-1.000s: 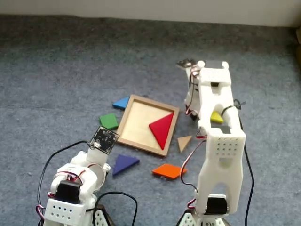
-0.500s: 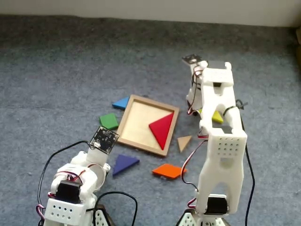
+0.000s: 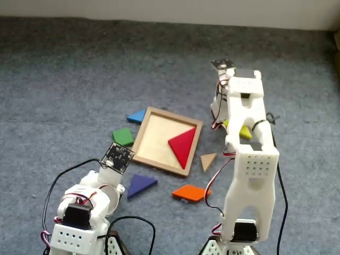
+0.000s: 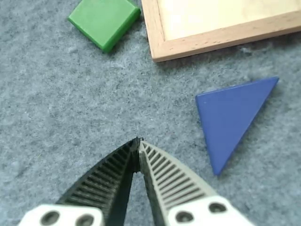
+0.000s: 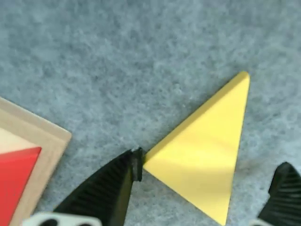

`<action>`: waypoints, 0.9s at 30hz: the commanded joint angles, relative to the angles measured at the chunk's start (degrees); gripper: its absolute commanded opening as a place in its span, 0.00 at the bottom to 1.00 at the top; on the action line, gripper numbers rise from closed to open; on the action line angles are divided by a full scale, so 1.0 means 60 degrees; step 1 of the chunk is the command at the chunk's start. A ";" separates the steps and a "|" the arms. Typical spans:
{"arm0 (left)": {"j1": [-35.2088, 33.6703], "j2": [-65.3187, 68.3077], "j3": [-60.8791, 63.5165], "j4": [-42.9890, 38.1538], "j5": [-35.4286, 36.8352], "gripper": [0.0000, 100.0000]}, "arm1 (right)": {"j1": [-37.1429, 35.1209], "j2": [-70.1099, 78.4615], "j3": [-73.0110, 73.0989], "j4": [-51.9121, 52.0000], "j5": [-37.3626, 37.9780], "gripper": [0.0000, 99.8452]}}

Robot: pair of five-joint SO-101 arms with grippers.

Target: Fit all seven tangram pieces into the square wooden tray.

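Note:
The square wooden tray (image 3: 142, 133) lies mid-carpet with a red triangle (image 3: 183, 144) in its right part. Around it lie a light blue triangle (image 3: 137, 116), a green square (image 3: 122, 136), a dark blue triangle (image 3: 141, 185), an orange parallelogram (image 3: 191, 193) and a tan triangle (image 3: 207, 160). A yellow triangle (image 5: 207, 146) lies right of the tray, half hidden under the right arm (image 3: 245, 122). My right gripper (image 5: 209, 172) is open, one finger on each side of it, low over the carpet. My left gripper (image 4: 138, 146) is shut and empty, near the dark blue triangle (image 4: 230, 117) and green square (image 4: 104, 19).
Grey carpet covers the whole work area. The tray's corner (image 5: 47, 136) and the red triangle (image 5: 14, 174) lie close beside the yellow piece. The tray's edge (image 4: 211, 40) is just beyond the left gripper. Open carpet stretches behind the tray and to the far left.
The right arm's wrist has shifted slightly to the right and away, over the yellow triangle. The left arm and all pieces have stayed put.

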 commanded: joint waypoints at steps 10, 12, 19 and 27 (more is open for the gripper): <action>0.0125 -0.0271 0.0183 0.0044 -0.0044 0.01 | -0.0125 -0.0227 -0.0022 -0.0095 -0.0234 0.39; 0.0125 -0.0271 0.0183 0.0044 -0.0044 0.01 | -0.0125 -0.0227 -0.0022 -0.0095 -0.0513 0.35; 0.0125 -0.0271 0.0183 0.0044 -0.0044 0.01 | -0.0125 -0.0271 -0.0051 0.0256 -0.0586 0.27; 0.0125 -0.0271 0.0183 0.0044 -0.0044 0.01 | -0.0125 -0.0271 -0.0125 0.0989 -0.0557 0.23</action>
